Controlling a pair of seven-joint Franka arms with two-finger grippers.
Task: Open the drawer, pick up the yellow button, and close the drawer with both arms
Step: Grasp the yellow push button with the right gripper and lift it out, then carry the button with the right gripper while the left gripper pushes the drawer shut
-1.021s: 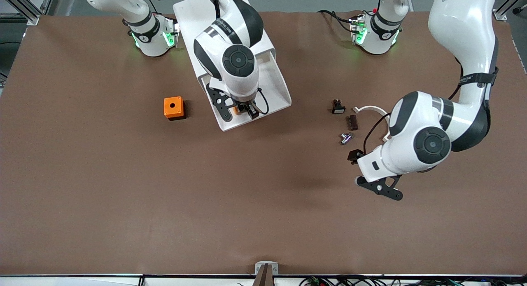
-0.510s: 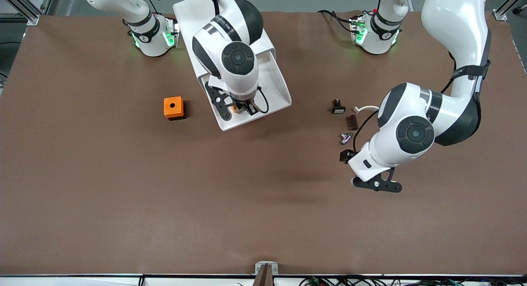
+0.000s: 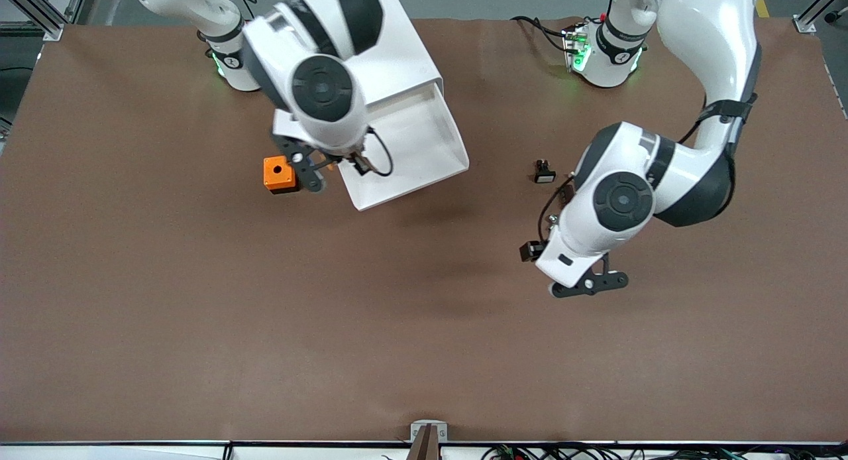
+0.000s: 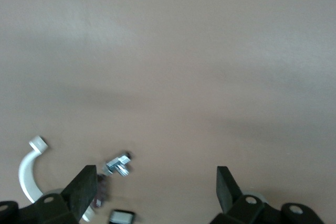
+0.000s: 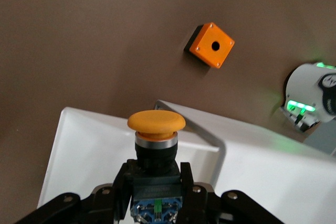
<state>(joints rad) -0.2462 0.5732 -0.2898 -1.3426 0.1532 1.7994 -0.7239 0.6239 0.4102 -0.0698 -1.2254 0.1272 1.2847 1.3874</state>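
Note:
The drawer (image 3: 424, 138) stands pulled out of the white cabinet (image 3: 397, 56), and its tray shows bare white. My right gripper (image 3: 331, 162) is shut on the dark body of the button (image 5: 156, 129), whose orange-yellow cap points away from the jaws. It holds the button in the air over the drawer's corner (image 5: 79, 145), beside the orange box (image 3: 278, 173). In the front view the wrist hides most of the button. My left gripper (image 3: 533, 253) is open and empty in the air over bare table beside the small parts; its fingers (image 4: 84, 187) stand wide apart.
The orange box also shows in the right wrist view (image 5: 211, 44). A small black part with a white face (image 3: 544, 172), a metal piece (image 4: 119, 163) and a white curved piece (image 4: 27, 174) lie under the left arm. The arm bases glow green (image 3: 580, 52).
My right gripper has risen out of the drawer with the button and moved toward the orange box. My left arm has swung over the small parts toward the table's middle.

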